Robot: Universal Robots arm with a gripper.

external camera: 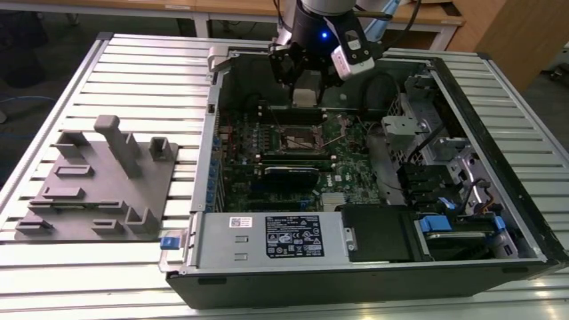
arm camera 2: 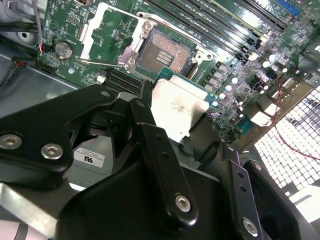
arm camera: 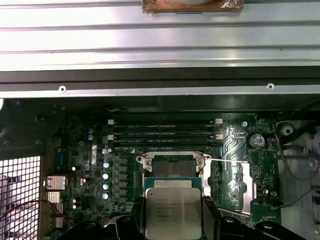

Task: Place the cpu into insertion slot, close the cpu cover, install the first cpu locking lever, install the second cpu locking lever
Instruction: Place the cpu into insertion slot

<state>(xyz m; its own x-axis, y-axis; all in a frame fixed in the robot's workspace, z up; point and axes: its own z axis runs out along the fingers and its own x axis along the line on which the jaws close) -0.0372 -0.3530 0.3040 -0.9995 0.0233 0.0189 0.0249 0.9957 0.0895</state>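
My gripper [external camera: 305, 97] hangs inside the open computer case, above the motherboard, and is shut on the cpu [arm camera 2: 178, 106], a flat square chip with a silver-grey top. In both wrist views black fingers [arm camera 2: 146, 131] clamp the chip's two sides. The insertion slot [arm camera 2: 165, 50] lies uncovered just beyond the chip, its dark centre showing [arm camera: 173, 168]. On the board beside the slot lies the cpu cover [arm camera 2: 95, 31], a silver frame swung open [arm camera: 248, 186]. A thin locking lever [arm camera: 227, 160] sticks out from the slot's edge. In the exterior view the slot [external camera: 302, 139] sits below the gripper.
The computer case [external camera: 222, 260] lies open on a slatted metal table [external camera: 133, 67]. A grey fixture block [external camera: 98, 187] stands at the exterior view's left. Long black memory slots [arm camera: 165, 135] run beside the socket. Drive bays and cables [external camera: 444, 180] crowd the exterior view's right.
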